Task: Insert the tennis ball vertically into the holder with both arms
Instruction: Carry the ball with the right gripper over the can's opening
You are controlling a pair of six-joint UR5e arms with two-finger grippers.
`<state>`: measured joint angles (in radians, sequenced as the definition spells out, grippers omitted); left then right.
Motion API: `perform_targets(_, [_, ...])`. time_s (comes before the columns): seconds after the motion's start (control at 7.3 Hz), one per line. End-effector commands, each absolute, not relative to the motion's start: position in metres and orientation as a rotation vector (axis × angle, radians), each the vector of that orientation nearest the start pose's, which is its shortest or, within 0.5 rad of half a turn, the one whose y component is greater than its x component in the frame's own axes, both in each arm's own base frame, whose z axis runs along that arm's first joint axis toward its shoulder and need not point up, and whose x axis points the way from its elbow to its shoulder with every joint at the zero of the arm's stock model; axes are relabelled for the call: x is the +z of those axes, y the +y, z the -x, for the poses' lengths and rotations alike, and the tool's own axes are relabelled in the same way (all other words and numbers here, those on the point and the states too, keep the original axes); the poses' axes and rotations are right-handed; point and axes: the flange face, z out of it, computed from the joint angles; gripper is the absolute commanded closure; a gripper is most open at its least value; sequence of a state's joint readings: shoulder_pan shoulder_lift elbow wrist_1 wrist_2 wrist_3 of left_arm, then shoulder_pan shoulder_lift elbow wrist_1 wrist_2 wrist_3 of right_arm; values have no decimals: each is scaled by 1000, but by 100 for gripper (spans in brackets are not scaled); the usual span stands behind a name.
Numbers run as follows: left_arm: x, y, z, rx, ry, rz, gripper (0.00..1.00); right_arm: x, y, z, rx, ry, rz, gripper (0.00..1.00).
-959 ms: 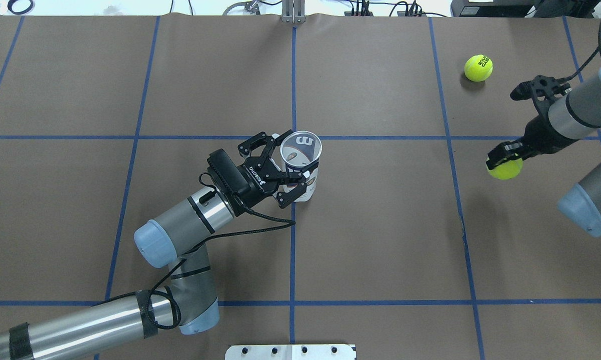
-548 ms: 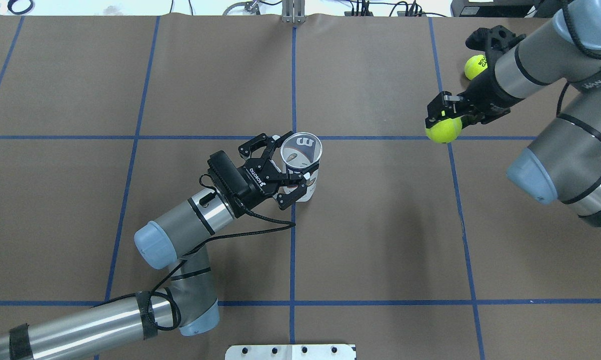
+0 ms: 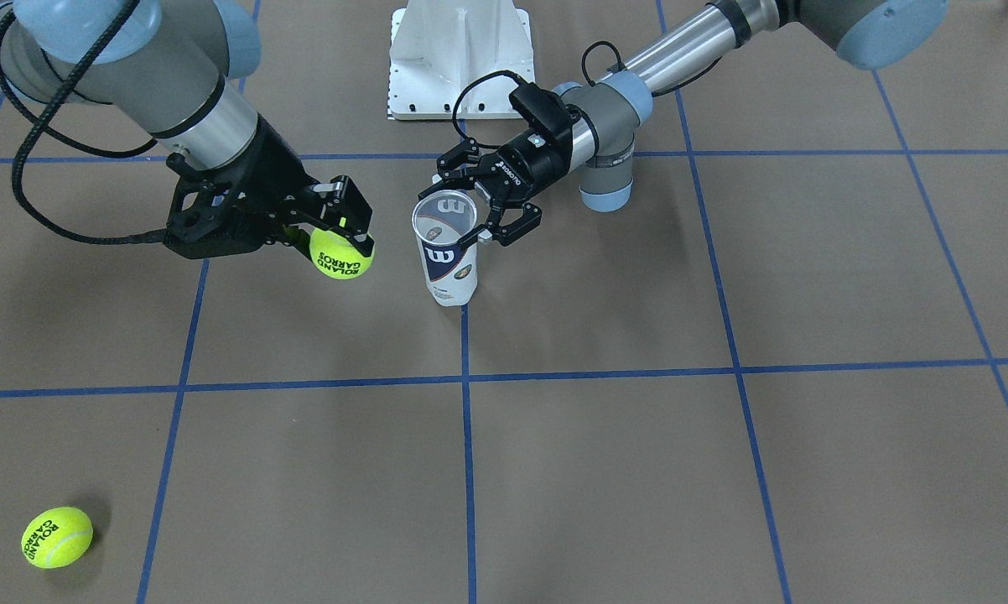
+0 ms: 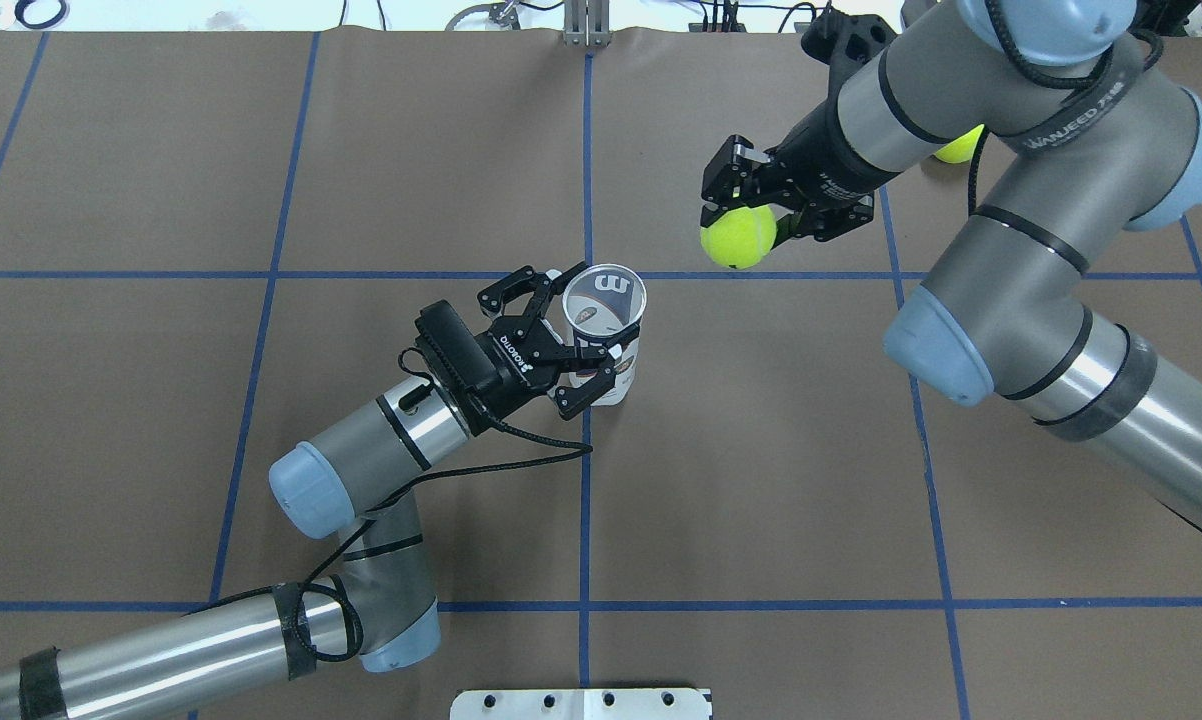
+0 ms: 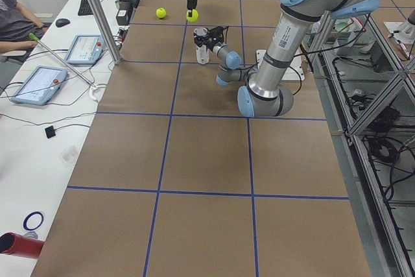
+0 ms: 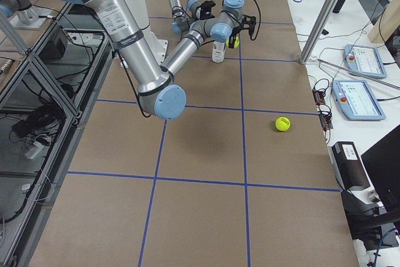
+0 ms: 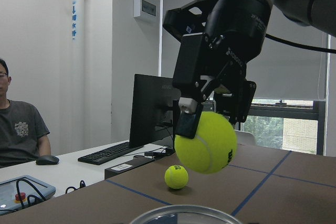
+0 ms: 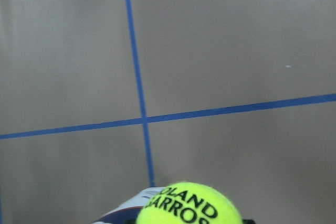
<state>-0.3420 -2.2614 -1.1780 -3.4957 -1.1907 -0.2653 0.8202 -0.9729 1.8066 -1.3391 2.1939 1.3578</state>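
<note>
While your left gripper [image 4: 584,313] clasps the upright holder [image 4: 621,370], your right gripper [image 4: 740,220] pinches a ball [image 4: 738,240], aloft and apart from it.

Upright holder [image 4: 606,300] left of tennis ball [image 4: 738,237]

This is looking like a robotics lab: a person [image 7: 20,129] is sitting by teach pendants [image 5: 84,48], monitor [image 7: 152,109] and keyboard [image 7: 107,153], and blue tape is gridding the paper-covered table [image 4: 761,450].
</note>
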Motion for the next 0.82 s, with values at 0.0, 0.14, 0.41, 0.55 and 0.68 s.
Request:
perform_targets(0.0, [240, -381, -563, 127, 1318, -1726, 19, 142, -493, 391, 224, -1201, -12, 100])
perform_targets(0.14, [241, -381, -563, 127, 1317, -1726, 19, 134, -492, 391, 232, -1213, -8, 100])
perform_targets(0.41, [241, -381, -563, 127, 1317, -1726, 19, 123, -480, 405, 235, -1223, 4, 100])
perform_targets(0.55, [241, -381, -563, 127, 1317, -1726, 19, 122, -471, 418, 233, -1220, 4, 100])
perform_targets(0.68, [241, -381, -563, 127, 1317, -1726, 19, 122, -463, 428, 243, -1213, -6, 100])
